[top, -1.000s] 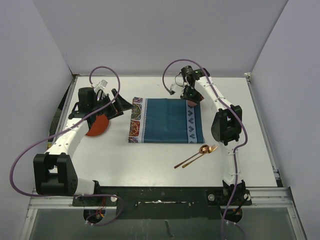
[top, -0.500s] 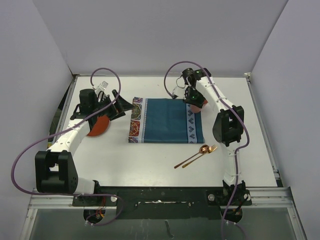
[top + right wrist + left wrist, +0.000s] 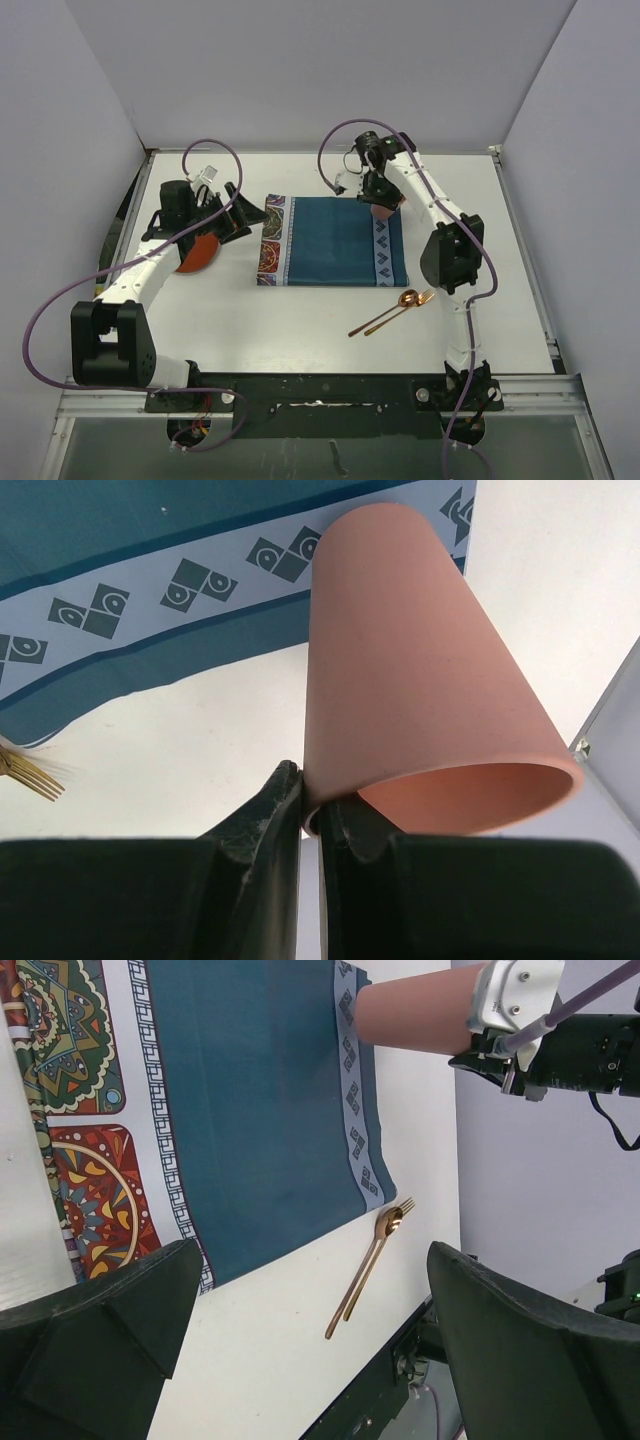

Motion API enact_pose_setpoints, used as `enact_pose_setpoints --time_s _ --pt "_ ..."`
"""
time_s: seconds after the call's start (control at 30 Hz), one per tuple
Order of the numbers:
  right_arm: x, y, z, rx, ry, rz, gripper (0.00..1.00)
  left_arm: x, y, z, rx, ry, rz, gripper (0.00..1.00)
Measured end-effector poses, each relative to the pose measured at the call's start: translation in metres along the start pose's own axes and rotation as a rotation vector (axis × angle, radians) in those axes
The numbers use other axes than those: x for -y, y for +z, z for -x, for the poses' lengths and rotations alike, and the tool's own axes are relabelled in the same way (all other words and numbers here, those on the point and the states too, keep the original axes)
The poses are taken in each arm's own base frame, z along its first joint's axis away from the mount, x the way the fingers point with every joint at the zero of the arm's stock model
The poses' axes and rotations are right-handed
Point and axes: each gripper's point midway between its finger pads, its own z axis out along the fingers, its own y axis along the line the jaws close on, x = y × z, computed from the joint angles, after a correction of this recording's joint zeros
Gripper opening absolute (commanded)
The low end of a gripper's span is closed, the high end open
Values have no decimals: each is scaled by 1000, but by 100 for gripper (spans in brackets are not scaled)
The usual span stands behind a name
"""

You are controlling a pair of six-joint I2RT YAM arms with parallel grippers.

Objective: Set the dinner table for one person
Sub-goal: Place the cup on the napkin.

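Note:
The white dinner table [image 3: 300, 320] carries a teal placemat [image 3: 330, 240] at its middle. My right gripper [image 3: 378, 198] is shut on the rim of a terracotta cup [image 3: 384, 210] over the placemat's far right corner. In the right wrist view its fingers pinch the cup [image 3: 400, 670] wall at the rim, at my right gripper [image 3: 312, 800]. The left wrist view shows the cup [image 3: 415, 1010] tilted beside the mat's patterned border [image 3: 350, 1060]. My left gripper [image 3: 245, 213] stands open and holds nothing, left of the mat. A copper spoon and fork [image 3: 392, 310] lie together near the mat's near right corner.
An orange-red plate [image 3: 195, 255] lies on the table's left side, partly under the left arm. Grey walls close in the back and both sides. The table's metal front rail [image 3: 320, 385] holds both arm bases.
The right gripper has shifted a little to the left with the cup, staying near the placemat's far right corner. The left gripper has edged slightly towards the mat, still open.

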Motion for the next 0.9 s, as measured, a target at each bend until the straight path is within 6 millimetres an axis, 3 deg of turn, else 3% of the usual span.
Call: enact_pose_setpoints --time_s 0.3,0.9 --pt "-6 16 1 -23 -11 36 0 0 0 -1 -1 -4 1 98" --pt "-1 20 1 -38 -21 17 0 -2 0 -2 -2 -6 2 98"
